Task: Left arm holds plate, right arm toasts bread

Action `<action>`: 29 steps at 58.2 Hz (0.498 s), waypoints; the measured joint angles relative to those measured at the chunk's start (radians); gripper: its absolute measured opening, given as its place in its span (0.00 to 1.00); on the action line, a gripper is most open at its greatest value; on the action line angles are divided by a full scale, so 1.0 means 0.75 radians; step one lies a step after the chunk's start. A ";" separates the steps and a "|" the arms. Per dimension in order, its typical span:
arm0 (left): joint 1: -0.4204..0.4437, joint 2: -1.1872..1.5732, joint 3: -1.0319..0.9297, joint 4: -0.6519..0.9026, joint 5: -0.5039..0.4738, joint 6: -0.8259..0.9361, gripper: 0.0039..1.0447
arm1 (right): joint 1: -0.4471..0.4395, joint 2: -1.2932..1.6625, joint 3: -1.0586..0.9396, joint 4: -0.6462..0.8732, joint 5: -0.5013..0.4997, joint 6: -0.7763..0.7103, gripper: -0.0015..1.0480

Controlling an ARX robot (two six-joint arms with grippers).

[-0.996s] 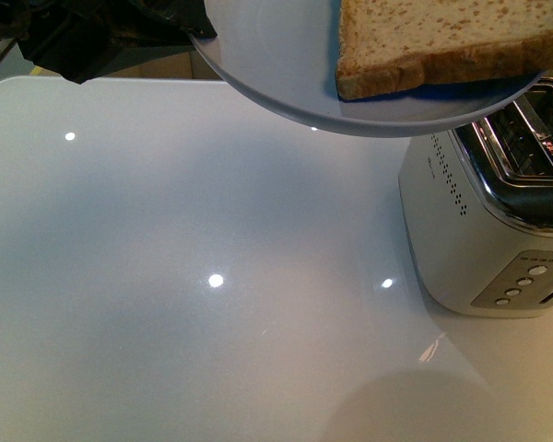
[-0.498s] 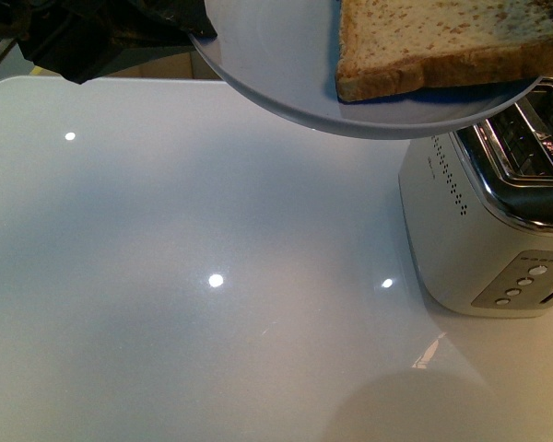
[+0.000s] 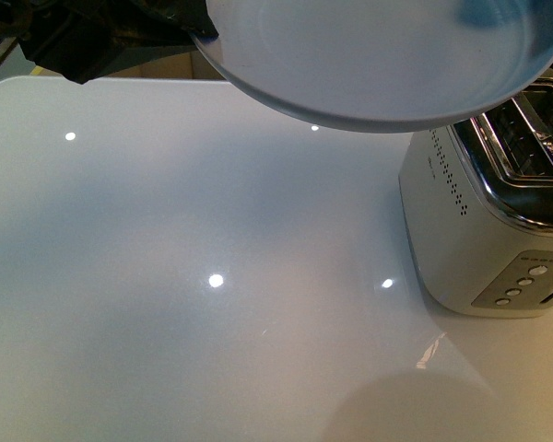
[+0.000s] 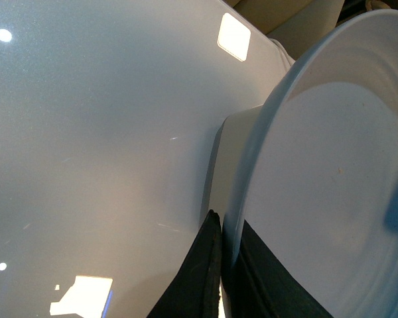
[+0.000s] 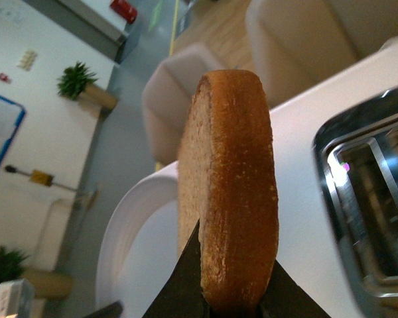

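Brown-crusted bread stands on edge in the right wrist view, its rounded crust turned to the camera. The right gripper pinches it from both sides. Its two black fingers are closed only as far as the slice's thickness, with the faces of the slice pressed between them. Behind the bread I see the pale plate and, close by, the chrome toaster with an open slot.

In the front view the blue-grey plate hangs in the air, tilted, over the far part of the table, with its near rim overlapping the top of the toaster. The left gripper is clamped on the plate's rim, one thin black finger on each side of it. In the front view that arm is only a dark mass at the plate's edge.

Half a second ago the slice lay flat on the plate in the front view. Now the plate is bare there apart from a small blurred blue patch near its far rim, and the bread is out of that frame. The plate, the toaster and the left arm are where they were.
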 joint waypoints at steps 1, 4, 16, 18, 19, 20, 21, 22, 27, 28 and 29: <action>0.000 0.000 0.000 0.000 0.000 0.000 0.03 | -0.017 -0.004 0.014 -0.008 0.011 -0.043 0.04; 0.000 0.000 0.000 0.000 0.000 -0.001 0.03 | -0.054 -0.006 0.055 -0.049 0.052 -0.176 0.04; -0.001 0.000 0.000 0.000 0.001 0.000 0.03 | -0.081 0.045 0.069 -0.068 0.104 -0.546 0.04; 0.000 0.000 0.000 0.000 0.001 -0.001 0.03 | -0.081 0.073 0.067 -0.064 0.108 -0.597 0.04; 0.000 0.000 0.000 0.000 0.001 0.000 0.03 | -0.080 0.081 0.066 -0.062 0.111 -0.609 0.04; 0.000 0.000 0.000 0.000 0.001 -0.001 0.03 | -0.078 0.096 0.063 -0.056 0.115 -0.629 0.04; 0.000 0.000 0.000 0.000 0.001 -0.001 0.03 | -0.077 0.104 0.062 -0.054 0.116 -0.637 0.04; 0.000 0.000 0.000 0.000 0.001 0.000 0.03 | -0.076 0.112 0.061 -0.052 0.115 -0.641 0.04; 0.000 0.000 0.000 0.000 0.001 -0.001 0.03 | -0.059 0.171 0.042 -0.033 0.140 -0.707 0.04; 0.000 0.000 0.000 0.000 0.000 -0.001 0.03 | -0.055 0.179 0.039 -0.030 0.141 -0.711 0.04; 0.000 0.000 0.000 0.000 0.001 -0.001 0.03 | -0.048 0.193 0.034 -0.027 0.141 -0.727 0.04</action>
